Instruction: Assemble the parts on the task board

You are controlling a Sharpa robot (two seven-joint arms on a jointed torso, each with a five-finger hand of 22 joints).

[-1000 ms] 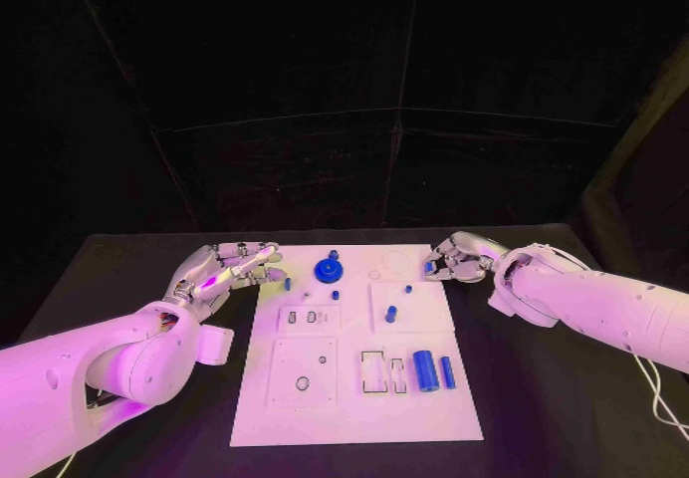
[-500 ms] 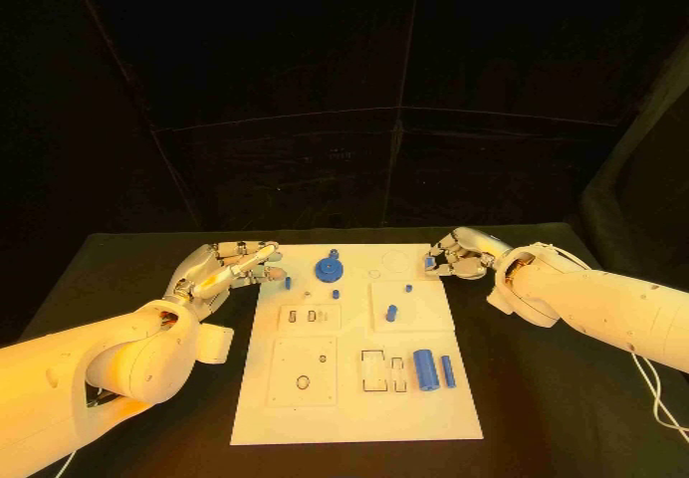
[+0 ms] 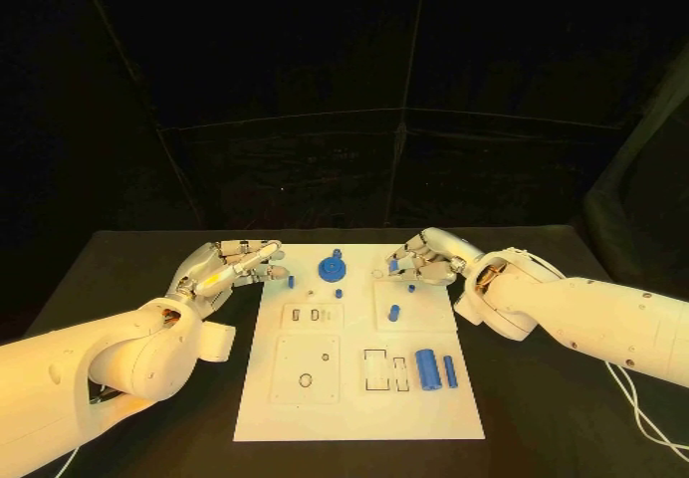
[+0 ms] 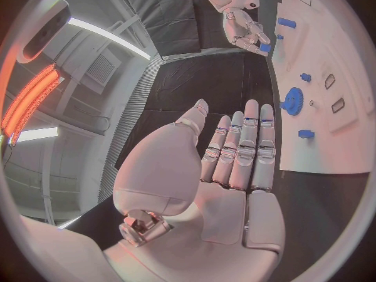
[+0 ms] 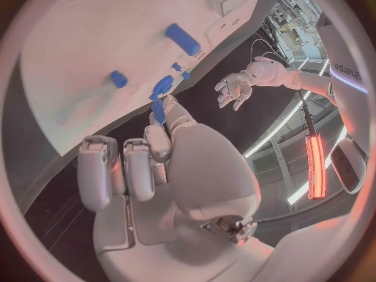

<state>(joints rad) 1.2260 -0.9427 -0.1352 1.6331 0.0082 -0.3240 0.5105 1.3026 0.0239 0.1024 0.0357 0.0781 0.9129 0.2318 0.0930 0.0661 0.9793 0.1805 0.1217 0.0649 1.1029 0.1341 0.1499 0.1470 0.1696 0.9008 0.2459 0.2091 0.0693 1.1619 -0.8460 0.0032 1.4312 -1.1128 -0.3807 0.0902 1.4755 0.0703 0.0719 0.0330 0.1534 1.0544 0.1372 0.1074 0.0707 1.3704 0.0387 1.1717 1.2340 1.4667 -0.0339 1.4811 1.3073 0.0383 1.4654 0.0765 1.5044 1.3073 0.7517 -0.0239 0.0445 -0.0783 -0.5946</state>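
The white task board [image 3: 359,408] lies in the middle of the table. A blue gear [image 3: 332,269] stands near its far edge, with small blue pegs [image 3: 390,314] around it. A thick blue cylinder [image 3: 426,369] and a thin one [image 3: 449,371] lie at the near right. My right hand [image 3: 431,257] hovers over the board's far right part and pinches a small blue part [image 5: 158,111] between thumb and finger. My left hand [image 3: 227,265] is just off the board's far left corner, fingers straight and apart, holding nothing [image 4: 235,169].
Several recessed slots [image 3: 385,368] mark the board's near half. Black table [image 3: 143,428] surrounds the board on all sides. In the left wrist view the gear [image 4: 293,100] and the right hand [image 4: 243,28] lie beyond the fingertips.
My right hand has moved to the left, from beside the board's far right corner to over the board, still carrying the small blue part. The left hand has barely moved.
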